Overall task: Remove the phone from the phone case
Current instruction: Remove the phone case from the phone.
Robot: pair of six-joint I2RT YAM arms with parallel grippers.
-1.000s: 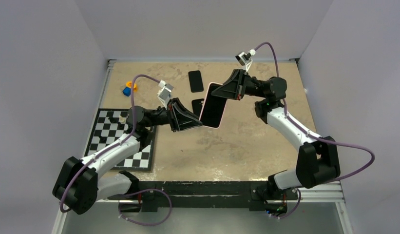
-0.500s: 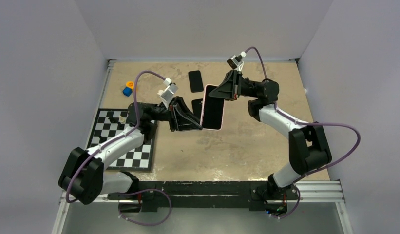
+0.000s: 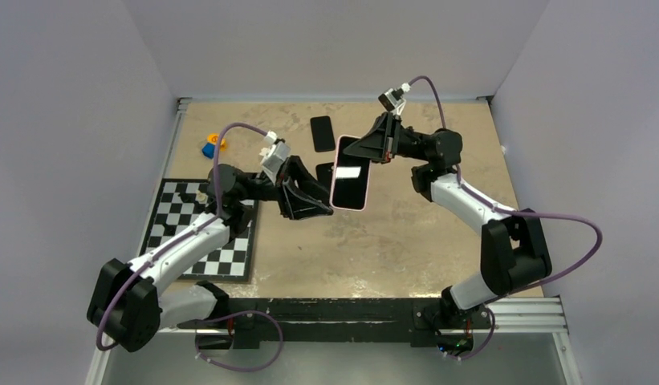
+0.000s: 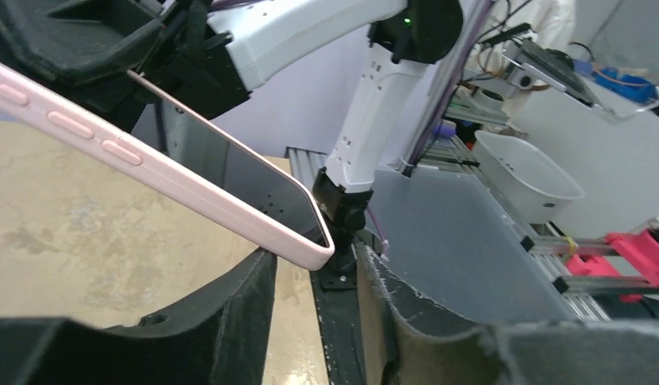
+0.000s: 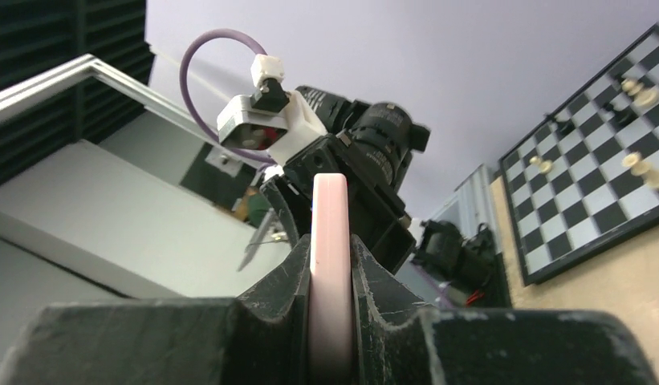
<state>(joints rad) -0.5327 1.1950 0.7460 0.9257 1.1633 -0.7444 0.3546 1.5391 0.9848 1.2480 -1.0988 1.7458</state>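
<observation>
Both reach inward mid-air, right tool [image 5: 330, 269] clamping phone case [image 4: 189, 192], left tool [image 4: 316, 269] parted beside it.

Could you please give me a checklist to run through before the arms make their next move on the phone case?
1. Right hand clamped on pink-cased phone: ok.
2. Left hand gripping the case: not ok, jaws apart, corner above the gap.
3. Phone out of case: not ok, seated inside.
4. Phone lifted off table: ok.
5. Case back free of snags: cannot tell, hidden.
</observation>
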